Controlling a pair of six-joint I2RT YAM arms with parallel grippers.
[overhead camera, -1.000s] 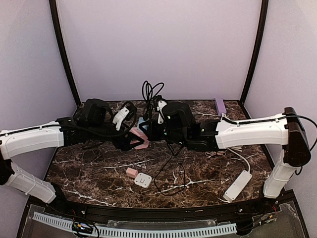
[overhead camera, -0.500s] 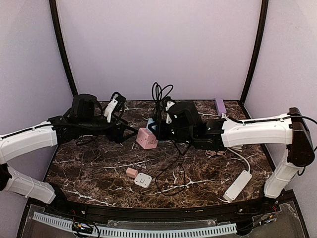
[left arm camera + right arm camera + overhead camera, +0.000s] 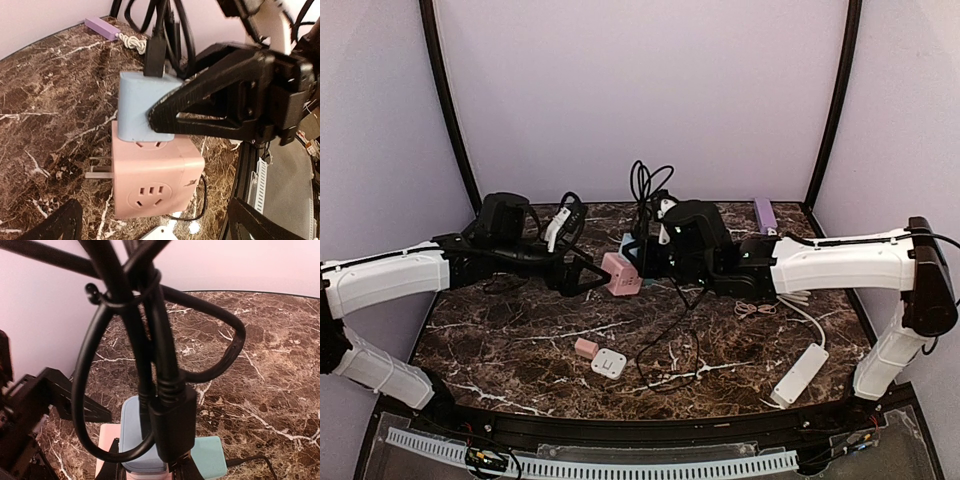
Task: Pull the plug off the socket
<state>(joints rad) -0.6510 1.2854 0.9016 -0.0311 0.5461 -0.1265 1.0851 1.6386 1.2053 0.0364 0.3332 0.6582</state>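
Two grippers meet at the socket (image 3: 620,273). Your left gripper (image 3: 588,277) sits just left of it, fingers (image 3: 57,225) spread wide, touching nothing. The pink cube looks rigid, smooth and light, probably slippery: clamp its flat side faces, clear of the bare prongs (image 3: 97,167). The blue plug (image 3: 142,112) is seated in the socket's face toward your right gripper (image 3: 645,258), which pinches the plug body tight.

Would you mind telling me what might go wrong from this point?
The left gripper has its jaws open either side of the socket, so a pull by the right gripper on the plug may just drag the socket along. The looped cable above the plug could snag during the pull.
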